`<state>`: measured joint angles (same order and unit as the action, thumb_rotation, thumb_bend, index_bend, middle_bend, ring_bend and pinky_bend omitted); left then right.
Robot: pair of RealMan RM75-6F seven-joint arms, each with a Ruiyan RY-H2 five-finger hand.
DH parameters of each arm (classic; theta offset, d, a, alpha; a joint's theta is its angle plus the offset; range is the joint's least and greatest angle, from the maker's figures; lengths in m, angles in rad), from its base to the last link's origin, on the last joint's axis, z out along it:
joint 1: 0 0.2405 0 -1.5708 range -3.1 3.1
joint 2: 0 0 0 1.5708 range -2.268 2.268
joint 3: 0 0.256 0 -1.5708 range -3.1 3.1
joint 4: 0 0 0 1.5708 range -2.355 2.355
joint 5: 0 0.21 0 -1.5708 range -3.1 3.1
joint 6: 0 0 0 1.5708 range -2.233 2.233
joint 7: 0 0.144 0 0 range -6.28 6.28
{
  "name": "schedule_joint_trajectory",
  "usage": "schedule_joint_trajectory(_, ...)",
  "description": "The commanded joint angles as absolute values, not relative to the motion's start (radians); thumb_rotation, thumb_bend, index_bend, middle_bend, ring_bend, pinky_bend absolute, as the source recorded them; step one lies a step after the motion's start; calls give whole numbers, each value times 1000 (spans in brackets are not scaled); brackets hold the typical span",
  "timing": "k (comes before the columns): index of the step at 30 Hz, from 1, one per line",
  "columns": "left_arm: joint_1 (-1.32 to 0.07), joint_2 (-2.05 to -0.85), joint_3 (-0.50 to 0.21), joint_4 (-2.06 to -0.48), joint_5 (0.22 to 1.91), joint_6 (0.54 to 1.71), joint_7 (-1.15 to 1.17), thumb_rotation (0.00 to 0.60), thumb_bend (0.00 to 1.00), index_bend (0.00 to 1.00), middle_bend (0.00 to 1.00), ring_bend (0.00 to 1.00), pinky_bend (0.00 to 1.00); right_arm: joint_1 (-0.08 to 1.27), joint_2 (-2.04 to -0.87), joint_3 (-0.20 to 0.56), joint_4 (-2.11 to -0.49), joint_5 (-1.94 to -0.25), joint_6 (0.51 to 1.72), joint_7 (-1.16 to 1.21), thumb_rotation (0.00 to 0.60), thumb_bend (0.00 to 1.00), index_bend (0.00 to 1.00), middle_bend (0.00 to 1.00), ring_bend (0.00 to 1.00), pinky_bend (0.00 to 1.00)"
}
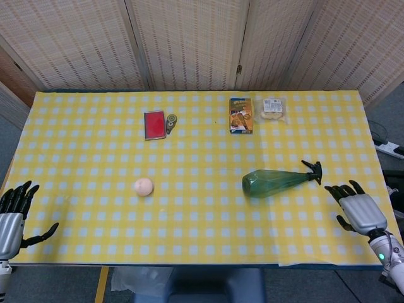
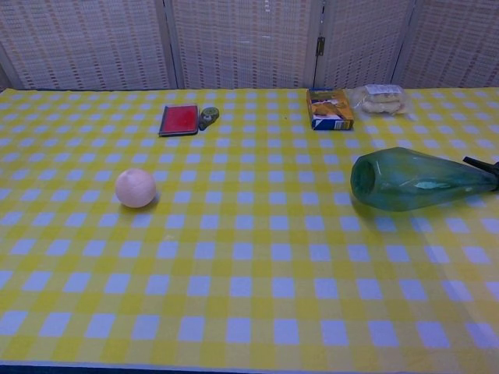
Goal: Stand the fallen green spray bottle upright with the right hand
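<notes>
At far left, by the near corner of the counter point(image 1: 76, 126), left hand point(image 1: 12, 218): fingers spread, nothing held, idle and well apart from everything. Further right, on the yellow checked cloth, a pale round ball point(image 1: 144, 186), alone in the near-left part. Toward the back, a red card case point(image 1: 154, 124) lying flat, with a small greenish trinket point(image 1: 171, 118) just beside it on its right. Right of centre at the back, an orange snack box point(image 1: 240, 115), then a clear bag of biscuits point(image 1: 273, 108) near it. Nearer and to the right, the green spray bottle point(image 1: 274, 180), lying on its side, wide base pointing left, black trigger head point(image 1: 313, 170) pointing right, resting on the cloth and touched by nothing. At far right, near the counter's edge, right hand point(image 1: 355, 207): released, fingers apart and stretched toward the bottle's nozzle end, close to the trigger head but clear of it; absent from the chest view. Step in hand, judged from this: the approach, with no grasp made yet. Next move likely to call for reaching further left past the trigger head to the narrow neck or body, closing round it, then tipping the nozzle end up so the wide base settles flat. Smooth rounded body probably apt to roll if nudged before the fingers close.
</notes>
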<state>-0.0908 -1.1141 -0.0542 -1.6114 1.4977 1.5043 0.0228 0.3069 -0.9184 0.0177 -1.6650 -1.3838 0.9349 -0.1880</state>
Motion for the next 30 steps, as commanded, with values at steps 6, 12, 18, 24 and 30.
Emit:
schedule_joint_trajectory(6, -103, -1114, -60, -1597, 1475, 1472, 3, 317, 264, 0, 53, 34, 13, 410, -949, 9, -1655, -1281, 783, -266, 600, 465, 141, 201, 165, 0)
schedule_joint_trajectory(12, -102, -1110, -59, -1596, 1477, 1475, -11, 318, 264, 0, 53, 34, 13, 462, -1001, 17, -1605, -1211, 720, -285, 600, 465, 141, 200, 165, 0)
schedule_joint_trajectory(18, -102, -1106, -63, -1592, 1468, 1472, -27, 318, 264, 0, 53, 34, 14, 496, -1046, 14, -1566, -1146, 701, -329, 600, 465, 141, 201, 166, 0)
schedule_joint_trajectory(24, -107, -1098, -61, -1587, 1470, 1458, -63, 320, 263, 0, 53, 34, 14, 532, -1080, 7, -1531, -1074, 689, -384, 600, 465, 141, 201, 166, 0)
schedule_joint_trajectory(30, -108, -1098, -63, -1583, 1463, 1453, -69, 317, 264, 0, 53, 34, 14, 571, -1105, 7, -1501, -1015, 666, -419, 600, 465, 141, 201, 167, 0)
